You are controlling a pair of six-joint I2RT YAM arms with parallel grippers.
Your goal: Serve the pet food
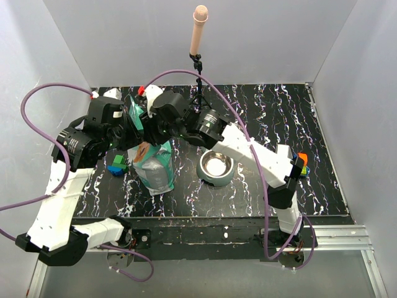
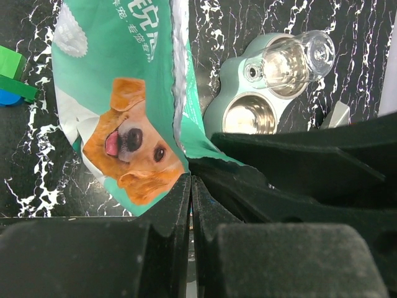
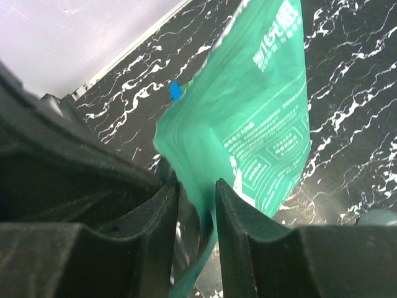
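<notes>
Left of centre in the top view, over the black, white-veined tabletop [image 1: 279, 124]: teal-green pet food bag [image 1: 158, 171], dog's face printed on the front. Held at its upper end, toward the far side, with both arms meeting there from left and right. Whether its foot rests on the tabletop or hangs just clear, cannot tell.

Left wrist view: left pincer [image 2: 191, 180] pressed together on the bag's upper end, right beside the dog's ear, almost no gap between the black fingers.

Right wrist view: right pincer [image 3: 197, 186] closing on a fold of the bag's plain, text-printed side, the green film running down between the two fingers.

Kibble itself hidden by the bag's walls.

Just right of the bag, near but apart: grey-green feeder bowl [image 1: 215, 182] with a steel inset and, in the left wrist view, a clear bottle [image 2: 291, 59] lying across it. Just left of the bag: green and blue toy blocks [image 1: 116, 165].
</notes>
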